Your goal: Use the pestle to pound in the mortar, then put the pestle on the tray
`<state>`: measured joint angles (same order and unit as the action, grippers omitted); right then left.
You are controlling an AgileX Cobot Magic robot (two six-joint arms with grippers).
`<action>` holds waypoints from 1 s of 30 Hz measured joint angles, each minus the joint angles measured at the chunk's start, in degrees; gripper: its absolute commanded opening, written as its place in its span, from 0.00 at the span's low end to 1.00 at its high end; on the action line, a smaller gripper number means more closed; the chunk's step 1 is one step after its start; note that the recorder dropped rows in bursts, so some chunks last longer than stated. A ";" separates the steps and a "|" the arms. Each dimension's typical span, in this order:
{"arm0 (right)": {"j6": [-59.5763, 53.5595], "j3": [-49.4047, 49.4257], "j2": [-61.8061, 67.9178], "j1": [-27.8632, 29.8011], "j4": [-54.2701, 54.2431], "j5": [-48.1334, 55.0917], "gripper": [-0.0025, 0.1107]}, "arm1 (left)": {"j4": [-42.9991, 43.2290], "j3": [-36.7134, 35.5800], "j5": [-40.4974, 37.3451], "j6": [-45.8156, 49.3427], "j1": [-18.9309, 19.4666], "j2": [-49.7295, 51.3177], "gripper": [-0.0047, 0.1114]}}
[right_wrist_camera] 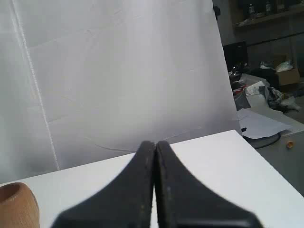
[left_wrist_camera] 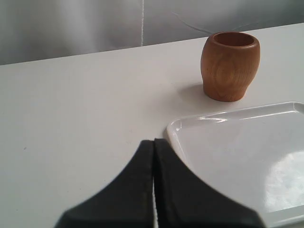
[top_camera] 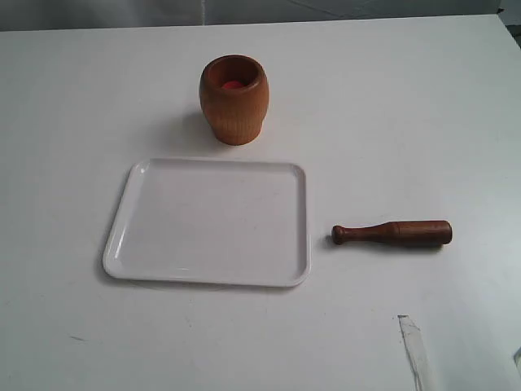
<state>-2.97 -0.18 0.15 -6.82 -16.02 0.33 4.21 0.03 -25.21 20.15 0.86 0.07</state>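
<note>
within the mortar (top_camera: 234, 110), a dim reddish interior, its bottom hidden

Black, tapered: left pincer (left_wrist_camera: 153, 142); right pincer (right_wrist_camera: 155, 143)

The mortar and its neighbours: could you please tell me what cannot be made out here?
Mortar inside: only a small reddish patch in the exterior view; its rim hides it in the left wrist view.
Mortar, right wrist view: cut off by the edge.
Tray, left wrist view: cut off by the edge, partly behind the left tool.
Pestle: outside both wrist views.
</note>
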 measured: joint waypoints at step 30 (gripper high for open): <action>2.62 0.00 0.00 0.00 -0.95 -9.00 0.02 | 0.00 0.00 0.00 0.00 0.00 0.00 0.04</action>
<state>-0.34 -0.18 0.15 -6.82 -16.97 -8.68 4.21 0.03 -25.21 20.15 0.86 0.07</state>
